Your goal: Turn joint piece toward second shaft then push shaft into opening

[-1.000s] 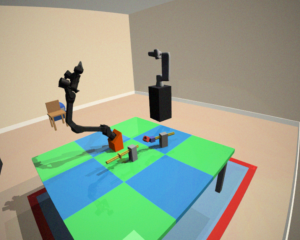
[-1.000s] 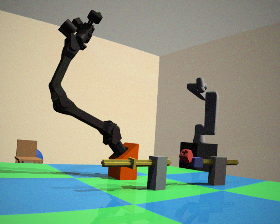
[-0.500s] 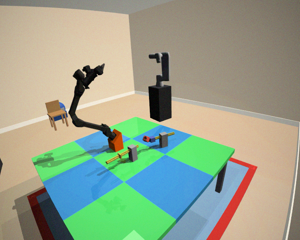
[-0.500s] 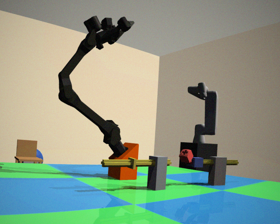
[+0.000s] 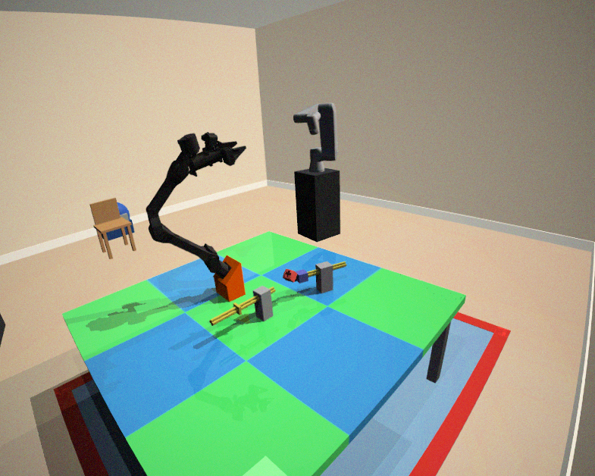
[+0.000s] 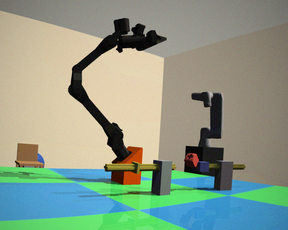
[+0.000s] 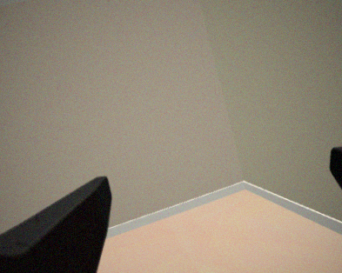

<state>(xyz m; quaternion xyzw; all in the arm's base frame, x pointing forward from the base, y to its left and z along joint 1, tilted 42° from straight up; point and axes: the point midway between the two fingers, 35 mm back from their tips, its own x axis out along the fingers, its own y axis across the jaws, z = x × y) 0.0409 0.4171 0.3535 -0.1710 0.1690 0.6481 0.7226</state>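
The red joint piece (image 5: 289,275) hangs on a purple hinge cube (image 5: 302,276) at the end of a yellow shaft fixed in the far grey block (image 5: 324,277). It also shows in the exterior view (image 6: 191,160). The second yellow shaft (image 5: 236,308) with a cross collar sits in the near grey block (image 5: 263,303), and shows in the exterior view (image 6: 136,167). My gripper (image 5: 236,151) is open and empty, held high above the table, far from both shafts. In the wrist view my gripper (image 7: 219,173) shows only wall and floor between its fingers.
My arm rises from an orange base (image 5: 230,279) beside the near block. A second grey arm on a black pedestal (image 5: 317,210) stands beyond the table. A wooden chair (image 5: 111,225) stands at the left wall.
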